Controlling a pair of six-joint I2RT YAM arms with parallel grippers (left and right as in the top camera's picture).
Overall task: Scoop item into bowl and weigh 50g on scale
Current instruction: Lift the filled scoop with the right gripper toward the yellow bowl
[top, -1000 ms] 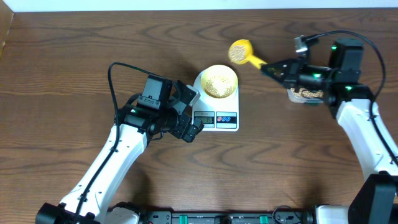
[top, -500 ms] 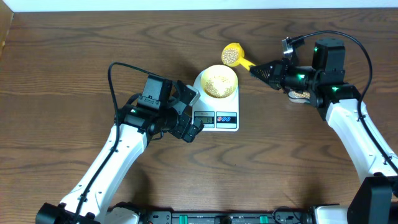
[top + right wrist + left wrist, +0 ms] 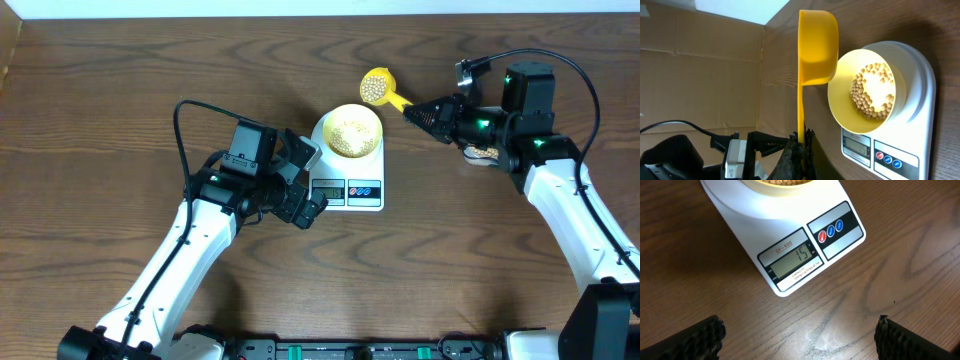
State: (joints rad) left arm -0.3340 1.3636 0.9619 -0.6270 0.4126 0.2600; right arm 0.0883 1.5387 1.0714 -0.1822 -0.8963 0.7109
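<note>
Now bowl (image 3: 351, 131) beside scoop (image 3: 378, 87) in right end effector (image 3: 411, 112), seemingly apart.

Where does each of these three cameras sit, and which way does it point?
Overhead: fixed above the table, looking straight down on the scale, the bowl and both arms.
Left wrist: on the left arm, looking down at the scale's screen; the open left gripper shows at the bottom corners.
Right wrist: on the right arm, looking along the scoop toward the bowl of beans; the right gripper pinches the handle.
Shared: both wrist views show the scale's screen.
</note>
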